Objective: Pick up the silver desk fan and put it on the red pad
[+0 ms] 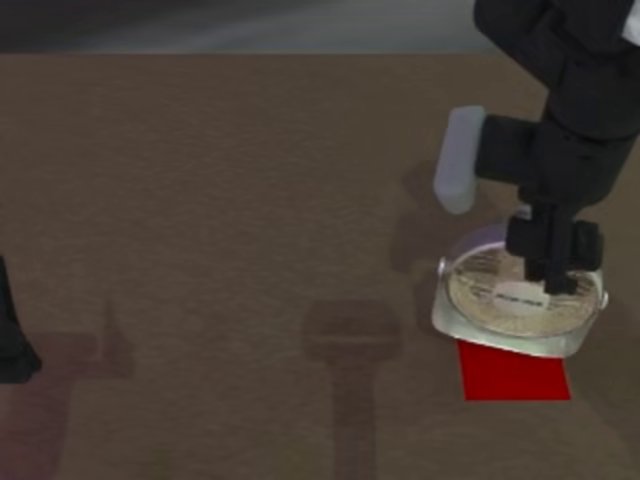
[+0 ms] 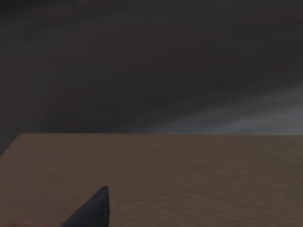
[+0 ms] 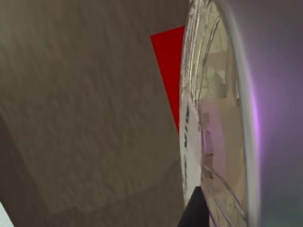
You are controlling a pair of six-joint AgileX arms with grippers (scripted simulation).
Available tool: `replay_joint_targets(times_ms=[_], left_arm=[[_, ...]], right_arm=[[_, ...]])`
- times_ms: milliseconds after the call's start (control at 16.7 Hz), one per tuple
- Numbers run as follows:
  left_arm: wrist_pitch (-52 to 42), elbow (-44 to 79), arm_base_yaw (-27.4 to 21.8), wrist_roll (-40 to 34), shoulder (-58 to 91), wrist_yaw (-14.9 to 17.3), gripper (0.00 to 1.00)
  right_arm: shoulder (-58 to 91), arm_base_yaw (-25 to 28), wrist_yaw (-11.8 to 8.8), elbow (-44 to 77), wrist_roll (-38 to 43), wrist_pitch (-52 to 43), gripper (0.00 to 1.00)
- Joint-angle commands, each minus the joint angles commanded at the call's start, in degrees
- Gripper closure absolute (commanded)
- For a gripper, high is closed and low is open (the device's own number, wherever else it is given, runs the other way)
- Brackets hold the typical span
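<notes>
1. Right tool (image 1: 553, 262) sits highest, closest to the overhead camera, hanging over the silver desk fan (image 1: 505, 300) with its fingers pinching the fan's rim at the far edge of the head.
2. Fan location: right side of the tabletop (image 1: 220, 200), grille face pointing up. It overlaps the far part of the red pad (image 1: 515, 374); the near strip of red shows uncovered.
3. Right wrist view backs this up: chrome rim and grille fill the right part of the frame, one dark finger (image 3: 195, 210) against the head, red pad beyond it.
4. Can't tell from these views whether the fan is resting on the pad or held just above it.
5. Step, as I read it: the placing stage, fan carried to the pad but not centred on it.
6. Next move likely calls for shifting the fan toward the near edge so it covers more of the pad, lowering it until it's seated, then spreading the fingers and lifting straight up.
7. Risk: the grip is at the rim only, so the fan could tip or swing on release if it isn't flat.
8. Room: pad lies near the tabletop's near edge and toward its right side, so little margin there. Plenty of open surface to the left and far side for retreat.
9. Left arm (image 1: 15, 350) parked at the left edge. Its wrist view shows only bare tabletop and one dark finger tip; can't tell its tool state.
</notes>
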Motion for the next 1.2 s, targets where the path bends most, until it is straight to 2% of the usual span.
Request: replay_joint_targets(times_ms=[180, 360, 780, 1200], left_arm=[[0.0, 0.0, 0.0, 0.0, 0.0, 0.0, 0.0], [0.0, 0.0, 0.0, 0.0, 0.0, 0.0, 0.0], [0.0, 0.0, 0.0, 0.0, 0.0, 0.0, 0.0], [0.0, 0.0, 0.0, 0.0, 0.0, 0.0, 0.0]], right_arm=[[-3.45, -1.37, 0.16, -4.2, -11.25, 1.06, 1.0], [-5.44, -2.17, 0.28, -6.67, -17.06, 1.69, 1.0], [-5.53, -2.0, 0.27, -7.08, -17.77, 1.92, 1.0], [-4.82, -2.45, 0.31, -13.89, -18.05, 9.56, 1.0]])
